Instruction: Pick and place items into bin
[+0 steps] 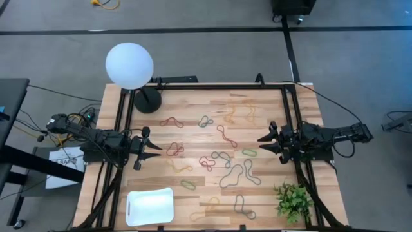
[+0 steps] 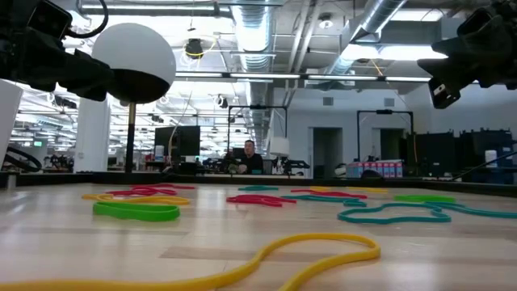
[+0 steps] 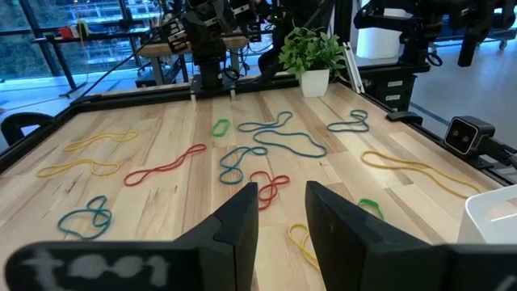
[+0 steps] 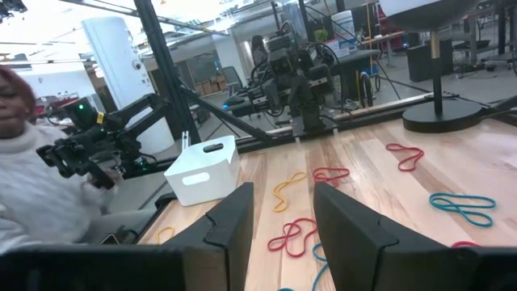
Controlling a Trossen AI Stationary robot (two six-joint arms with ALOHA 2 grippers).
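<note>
Several rubber-band items lie flat on the wooden table between the arms: a red one (image 1: 171, 121), a green one (image 1: 250, 153), a long grey-green one (image 1: 233, 175), a yellow one (image 1: 179, 165) and others. The white bin (image 1: 150, 206) rests on the table near the front left corner and also shows in the right wrist view (image 4: 206, 170). My left gripper (image 1: 157, 151) hovers open at the table's left edge, pointing level toward the bands (image 3: 281, 217). My right gripper (image 1: 261, 145) hovers open at the right edge, facing it (image 4: 283, 218). Neither has anything between its fingers.
A white globe lamp (image 1: 129, 65) on a black base (image 1: 147, 100) stands at the far left corner. A green plant (image 1: 293, 200) stands at the near right corner. Black frame rails (image 1: 288, 116) run along the table's sides. A person (image 4: 24, 162) shows beyond the table's front side.
</note>
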